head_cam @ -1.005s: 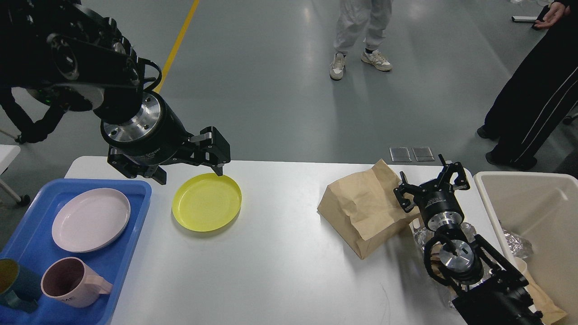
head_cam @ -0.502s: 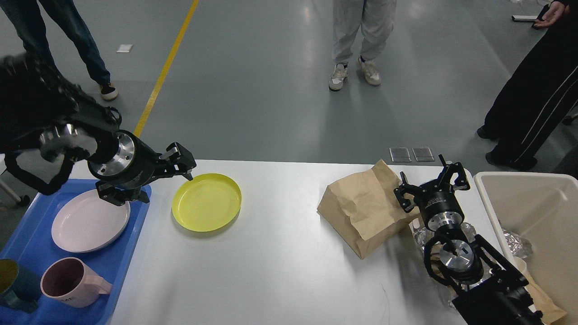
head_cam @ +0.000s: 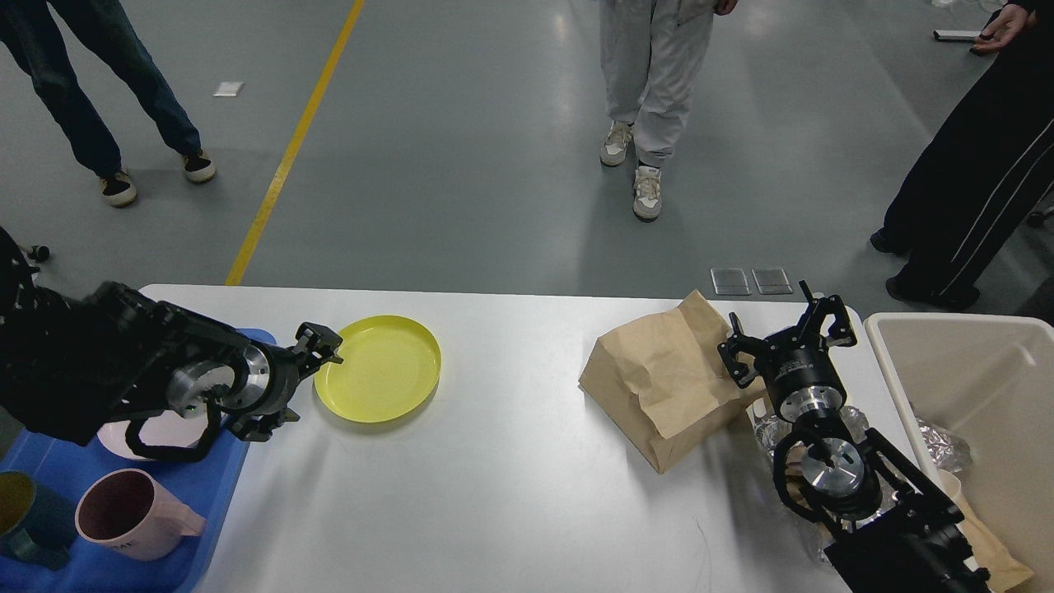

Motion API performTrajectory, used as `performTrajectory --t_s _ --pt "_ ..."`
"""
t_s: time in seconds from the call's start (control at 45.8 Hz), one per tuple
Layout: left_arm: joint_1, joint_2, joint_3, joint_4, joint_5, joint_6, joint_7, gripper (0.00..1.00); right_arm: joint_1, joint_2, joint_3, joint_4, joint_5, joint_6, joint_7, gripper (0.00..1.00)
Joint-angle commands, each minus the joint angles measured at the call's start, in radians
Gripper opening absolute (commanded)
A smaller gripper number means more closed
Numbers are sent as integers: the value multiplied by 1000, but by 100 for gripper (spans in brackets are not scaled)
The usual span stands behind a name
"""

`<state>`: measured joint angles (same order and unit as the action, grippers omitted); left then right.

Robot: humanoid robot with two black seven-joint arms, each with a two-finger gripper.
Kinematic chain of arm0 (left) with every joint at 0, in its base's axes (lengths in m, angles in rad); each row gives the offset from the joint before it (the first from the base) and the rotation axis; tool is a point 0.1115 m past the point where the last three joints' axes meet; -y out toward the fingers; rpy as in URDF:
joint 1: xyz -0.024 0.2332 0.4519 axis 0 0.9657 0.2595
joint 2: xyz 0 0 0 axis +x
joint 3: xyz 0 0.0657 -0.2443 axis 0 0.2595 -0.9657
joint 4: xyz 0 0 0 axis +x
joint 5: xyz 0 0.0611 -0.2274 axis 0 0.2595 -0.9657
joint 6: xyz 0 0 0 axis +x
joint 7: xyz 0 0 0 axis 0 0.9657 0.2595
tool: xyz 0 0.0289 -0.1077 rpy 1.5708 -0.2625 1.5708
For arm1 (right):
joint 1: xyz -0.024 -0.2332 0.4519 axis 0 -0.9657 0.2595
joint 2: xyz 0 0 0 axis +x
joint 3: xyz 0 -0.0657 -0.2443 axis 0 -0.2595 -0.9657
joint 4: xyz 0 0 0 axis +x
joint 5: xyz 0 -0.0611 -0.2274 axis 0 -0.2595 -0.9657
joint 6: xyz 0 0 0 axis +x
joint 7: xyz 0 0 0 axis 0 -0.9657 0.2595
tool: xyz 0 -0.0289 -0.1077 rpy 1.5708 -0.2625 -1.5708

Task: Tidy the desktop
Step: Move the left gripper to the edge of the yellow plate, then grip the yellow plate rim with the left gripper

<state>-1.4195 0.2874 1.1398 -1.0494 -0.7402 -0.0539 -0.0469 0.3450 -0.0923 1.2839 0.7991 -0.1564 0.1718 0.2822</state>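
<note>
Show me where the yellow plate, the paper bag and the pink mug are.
yellow plate (head_cam: 380,368), head view, middle of its flat inside.
paper bag (head_cam: 667,379), head view, crumpled front face.
pink mug (head_cam: 123,515), head view, inside of the mug.

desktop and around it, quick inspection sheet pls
surface: white desktop, mostly bare in the middle
job's things: yellow plate on the desktop; brown paper bag lying right of centre
clutter: crumpled foil by the bag; blue tray holds a pink mug, a pale plate, partly hidden, and a dark cup; beige bin holds foil
grippers: left tool at the plate's left rim, state unclear; right tool open beside the bag
cables: black loops on both arms
surroundings: three people standing, yellow floor line
</note>
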Motion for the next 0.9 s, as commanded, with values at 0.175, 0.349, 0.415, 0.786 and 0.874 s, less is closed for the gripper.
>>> performTrajectory --t_s 0.175,0.349,0.415,0.786,0.874 --pt "169 -11 -141 160 81 0 -11 94 0 0 0 0 0 0 0 100" --pt "197 -19 -152 192 97 2 -18 94 0 0 0 0 0 0 0 100" --pt "214 -23 -163 210 97 2 -16 94 0 0 0 0 0 0 0 100" --pt "254 -39 -193 253 100 2 -5 74 0 0 0 0 0 0 0 100" --pt "255 -39 -195 253 100 2 -4 68 0 0 0 0 0 0 0 100"
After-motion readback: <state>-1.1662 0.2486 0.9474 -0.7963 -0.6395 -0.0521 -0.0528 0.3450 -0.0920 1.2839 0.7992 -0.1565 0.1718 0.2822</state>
